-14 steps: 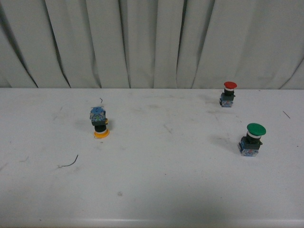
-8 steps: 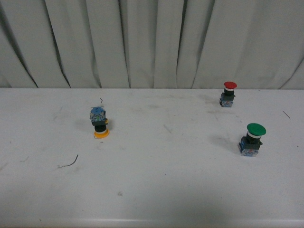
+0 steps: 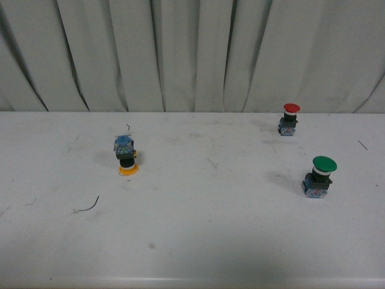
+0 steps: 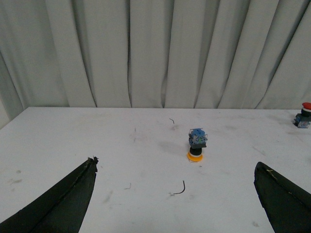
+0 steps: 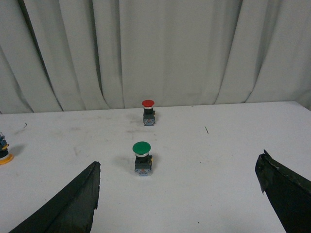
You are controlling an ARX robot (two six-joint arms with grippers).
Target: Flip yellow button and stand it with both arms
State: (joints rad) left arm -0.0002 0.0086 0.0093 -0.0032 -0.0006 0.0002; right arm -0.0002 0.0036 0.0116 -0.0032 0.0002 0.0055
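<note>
On the table (image 3: 192, 241), the yellow button (image 3: 126, 155) stands cap-down while left gripper (image 4: 175, 164) and right gripper (image 5: 180, 159) gape apart.

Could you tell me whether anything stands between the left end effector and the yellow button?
Nothing visible does: only bare table and a wire scrap lie between the open left end effector and the yellow button.

A pale grey-white curtain (image 3: 192, 54) hung across the whole back of the room in deep vertical folds, with dark shadow lying in the pleats. It came down to the far edge of a broad white table (image 3: 198, 241), which filled the lower half of the front view. The tabletop was matte and worn, marked with faint grey scuffs and smudges. The light was dim and even, throwing only weak shadows.
</note>
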